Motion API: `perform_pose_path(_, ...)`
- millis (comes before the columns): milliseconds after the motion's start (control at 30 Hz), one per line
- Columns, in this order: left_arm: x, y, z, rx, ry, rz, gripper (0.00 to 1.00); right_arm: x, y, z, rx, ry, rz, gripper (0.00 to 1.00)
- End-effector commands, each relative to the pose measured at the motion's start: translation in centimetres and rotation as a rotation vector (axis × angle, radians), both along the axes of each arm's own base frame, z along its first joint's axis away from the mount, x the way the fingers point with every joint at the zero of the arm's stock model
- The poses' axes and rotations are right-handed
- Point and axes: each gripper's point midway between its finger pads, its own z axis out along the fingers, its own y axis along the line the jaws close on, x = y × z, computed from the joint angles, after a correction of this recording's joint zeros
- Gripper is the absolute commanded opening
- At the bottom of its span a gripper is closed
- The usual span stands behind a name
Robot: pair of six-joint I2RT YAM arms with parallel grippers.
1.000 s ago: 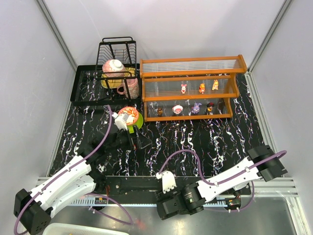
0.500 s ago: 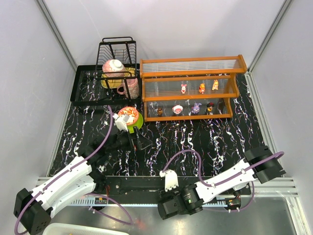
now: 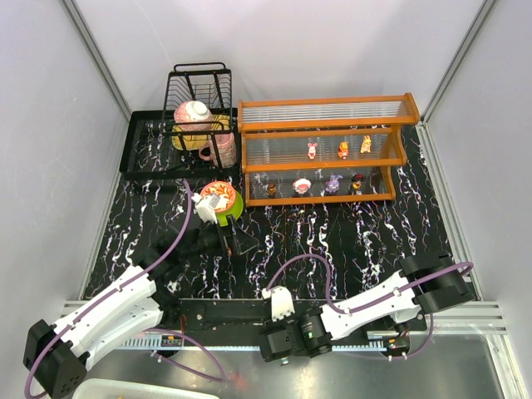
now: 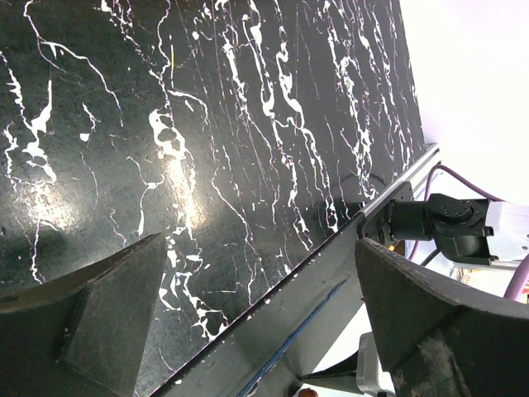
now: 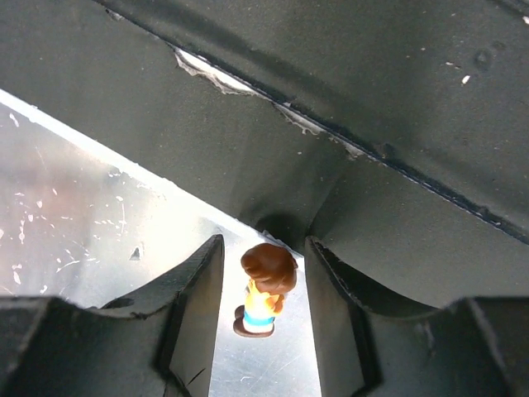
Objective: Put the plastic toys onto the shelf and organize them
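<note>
Right gripper [image 5: 263, 241] low over scratched metal plate [image 5: 83, 215] by the table's near edge; fingers part-spread, straddling a small brown-haired plastic figurine in a yellow top [image 5: 263, 289], lying down, gap either side, not clamped. Left gripper [image 4: 260, 242] spread wide, nothing in it, above black white-veined tabletop [image 4: 207, 124]. Seven other small figurines [image 3: 332, 182] on orange-framed tiered shelf [image 3: 324, 101]: three middle tier, four lower
</note>
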Motion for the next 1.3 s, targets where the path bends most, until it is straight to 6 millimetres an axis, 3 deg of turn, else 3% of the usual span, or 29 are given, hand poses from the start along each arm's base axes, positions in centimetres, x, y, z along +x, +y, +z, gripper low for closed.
perform_pose_path(0, 0.5, -0.3, 1.2, -0.038, -0.046, 0.004, 0.99, -0.4, 0.6, 0.2, 0.012, 0.025, 0.035, 0.51)
perform_pose_path(267, 0.5, -0.3, 0.9, -0.041, -0.043, 0.006, 0.99, -1.2, 0.2, 0.3, 0.001, 0.066, 0.067, 0.55)
perform_pose_path(367, 0.5, -0.3, 0.8, -0.038, -0.039, 0.004, 0.99, -1.3, 0.1, 0.2, -0.005, 0.067, 0.072, 0.51)
perform_pose_path(467, 0.5, -0.3, 0.8, -0.037, -0.038, 0.006, 0.99, -1.3, 0.0, 0.1, -0.01, 0.06, 0.083, 0.2)
perform_pose_path(500, 0.6, -0.3, 0.9, -0.04, -0.041, 0.009, 0.99, -1.1, 0.1, 0.2, -0.008, 0.055, 0.077, 0.02)
perform_pose_path(600, 0.6, -0.1, 1.2, -0.032, -0.052, 0.015, 0.99, 0.1, -0.4, 1.2, 0.002, 0.004, 0.041, 0.0)
perform_pose_path(700, 0.8, 0.2, 2.3, -0.034, -0.083, 0.029, 0.99, 2.5, -0.9, 3.6, 0.058, -0.084, -0.024, 0.0)
perform_pose_path(800, 0.9, 0.5, 4.1, -0.052, -0.145, 0.032, 0.99, 7.0, -2.1, 7.6, 0.151, -0.253, -0.144, 0.0)
perform_pose_path(900, 0.3, 0.3, 6.8, -0.099, -0.25, -0.016, 0.99, 11.7, -3.9, 13.1, 0.299, -0.412, -0.272, 0.0)
perform_pose_path(933, 0.1, 0.0, 8.4, -0.141, -0.31, -0.043, 0.99, 13.0, -4.4, 15.8, 0.383, -0.446, -0.299, 0.0)
perform_pose_path(1033, -1.6, -0.9, 11.8, -0.235, -0.439, -0.161, 0.98, 16.7, -5.3, 21.3, 0.511, -0.583, -0.351, 0.0)
perform_pose_path(1100, -2.8, -1.5, 12.5, -0.253, -0.473, -0.25, 0.96, 18.5, -5.4, 23.9, 0.568, -0.631, -0.388, 0.0)
perform_pose_path(1167, -3.2, -2.0, 13.0, -0.257, -0.479, -0.298, 0.93, 19.5, -5.6, 25.4, 0.544, -0.69, -0.35, 0.0)
perform_pose_path(1267, -4.6, -2.6, 13.9, -0.278, -0.51, -0.402, 0.9, 21.1, -4.5, 26.2, 0.484, -0.717, -0.308, 0.0)
